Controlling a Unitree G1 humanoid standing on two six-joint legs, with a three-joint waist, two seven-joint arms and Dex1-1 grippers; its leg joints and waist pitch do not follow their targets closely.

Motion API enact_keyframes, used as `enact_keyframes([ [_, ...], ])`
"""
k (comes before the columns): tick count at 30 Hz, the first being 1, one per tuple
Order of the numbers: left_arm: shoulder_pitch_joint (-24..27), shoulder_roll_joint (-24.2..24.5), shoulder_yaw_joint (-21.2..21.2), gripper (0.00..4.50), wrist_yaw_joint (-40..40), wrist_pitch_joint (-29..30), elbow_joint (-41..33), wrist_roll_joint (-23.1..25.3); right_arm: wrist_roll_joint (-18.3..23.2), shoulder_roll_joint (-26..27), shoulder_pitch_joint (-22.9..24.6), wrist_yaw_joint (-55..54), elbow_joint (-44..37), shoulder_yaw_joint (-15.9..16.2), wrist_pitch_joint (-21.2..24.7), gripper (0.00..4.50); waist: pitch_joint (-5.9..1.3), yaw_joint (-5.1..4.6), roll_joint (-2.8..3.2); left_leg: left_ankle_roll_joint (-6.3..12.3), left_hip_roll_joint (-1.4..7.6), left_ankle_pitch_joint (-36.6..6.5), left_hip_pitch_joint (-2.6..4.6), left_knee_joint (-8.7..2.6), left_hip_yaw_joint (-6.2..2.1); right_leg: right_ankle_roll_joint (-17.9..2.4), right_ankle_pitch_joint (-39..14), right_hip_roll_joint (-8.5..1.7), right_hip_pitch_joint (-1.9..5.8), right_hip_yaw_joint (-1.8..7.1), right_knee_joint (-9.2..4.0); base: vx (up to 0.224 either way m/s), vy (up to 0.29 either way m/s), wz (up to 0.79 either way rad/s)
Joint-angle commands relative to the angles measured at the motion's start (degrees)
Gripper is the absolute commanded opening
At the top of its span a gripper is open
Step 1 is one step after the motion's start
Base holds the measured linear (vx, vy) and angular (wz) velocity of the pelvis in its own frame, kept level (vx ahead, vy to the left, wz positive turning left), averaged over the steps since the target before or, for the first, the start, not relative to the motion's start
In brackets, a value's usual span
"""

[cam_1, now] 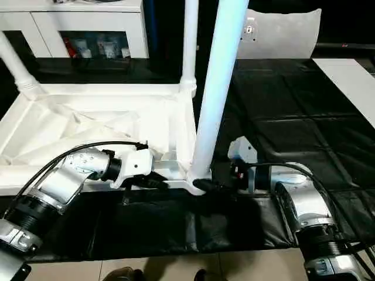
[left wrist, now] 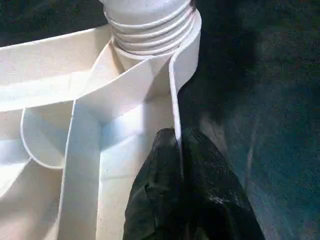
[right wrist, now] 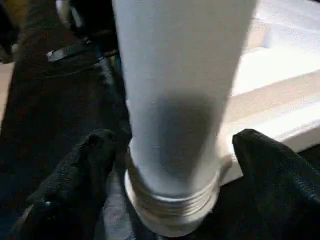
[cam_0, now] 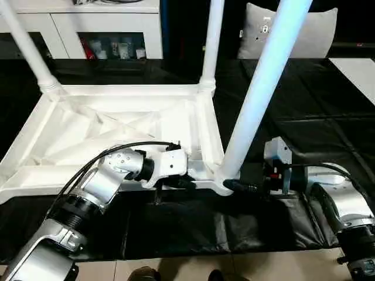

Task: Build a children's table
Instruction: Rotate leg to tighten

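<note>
My left gripper [left wrist: 177,165] pinches the upturned white plastic ribbed tabletop [cam_0: 117,126] rim.
My right gripper [right wrist: 175,165] gapes around the long tapered white tube leg [cam_0: 263,88], beside the tabletop's near corner; light, smooth, probably slippery, so I'd grip low by its collar.

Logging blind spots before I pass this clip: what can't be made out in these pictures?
- Near leg: upper end cut off by the top edge in both eye views.
- Two far legs: upper ends likewise cut off.
- Fourth corner socket: the tabletop runs off the left edge of the left eye view.
- Thread seating: the collar looks partly exposed; depth inside the socket is hidden.
- Cabinet contents: too small.
</note>
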Motion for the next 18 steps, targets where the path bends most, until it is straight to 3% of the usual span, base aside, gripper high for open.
enact_keyframes([
  [1,0.2,1.1,-3.6,0.00,-2.8,-1.2,1.1,2.3,-0.5,-0.1,-1.1,0.3,0.7,0.3,-0.7,3.75,-4.05,0.08,-0.62,5.04,3.61,-9.9,0.42,-3.55,-1.10,-8.2,-21.6,-5.91,3.41,3.88,-4.40,0.000,0.000,0.00],
  [5,0.0,0.8,-3.5,0.00,-3.2,-1.8,1.6,2.4,-0.3,0.4,-1.5,0.6,1.2,0.5,-0.8,3.39,-4.09,0.09,-0.67,4.62,3.53,-10.3,0.50,-3.47,-1.12,-7.3,-23.6,-5.87,3.33,3.81,-4.58,0.000,0.000,0.00],
  [12,-0.4,0.7,-3.6,0.00,-3.4,-2.8,2.8,2.2,0.1,0.5,-1.2,1.3,0.7,1.2,-0.4,2.79,-4.41,0.18,-0.64,5.14,3.65,-8.8,0.37,-3.34,-1.11,-8.3,-19.6,-5.81,3.41,3.88,-3.98,0.000,0.000,0.00],
  [18,-0.4,0.8,-3.3,0.00,-2.9,-3.1,3.9,2.4,0.0,1.1,0.0,0.8,-0.3,1.7,0.6,2.36,-4.30,0.21,-0.68,4.82,3.59,-9.9,0.45,-3.42,-1.13,-7.8,-21.7,-5.87,3.46,3.74,-4.28,0.000,0.000,0.00],
])
